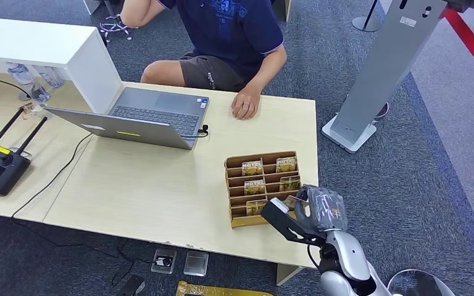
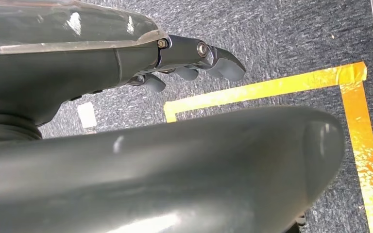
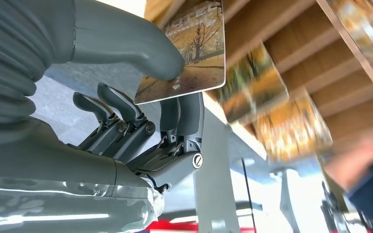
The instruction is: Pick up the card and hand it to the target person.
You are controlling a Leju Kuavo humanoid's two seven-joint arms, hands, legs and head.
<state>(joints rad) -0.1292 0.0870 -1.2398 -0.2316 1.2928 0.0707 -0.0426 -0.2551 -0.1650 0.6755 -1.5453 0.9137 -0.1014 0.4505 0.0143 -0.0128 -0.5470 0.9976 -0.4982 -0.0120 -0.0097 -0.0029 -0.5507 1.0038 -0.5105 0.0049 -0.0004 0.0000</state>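
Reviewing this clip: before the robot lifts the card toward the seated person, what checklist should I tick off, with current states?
1. Yellow picture card pinched between the right hand thumb and fingers: ok.
2. Card clear of the brown cardboard slotted holder: cannot tell.
3. Person's hand resting on the pale wooden table, not yet raised to receive: not ok.
4. Left hand hanging over carpet, holding nothing: ok.
5. Open grey laptop away from the holder: ok.

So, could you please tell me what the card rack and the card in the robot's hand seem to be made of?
Rack: brown, matte, layered edges; looks like corrugated cardboard, possibly thin wood.
Card, pinched by the right hand: thin, stiff, glossy printed face; probably plastic or coated paper.
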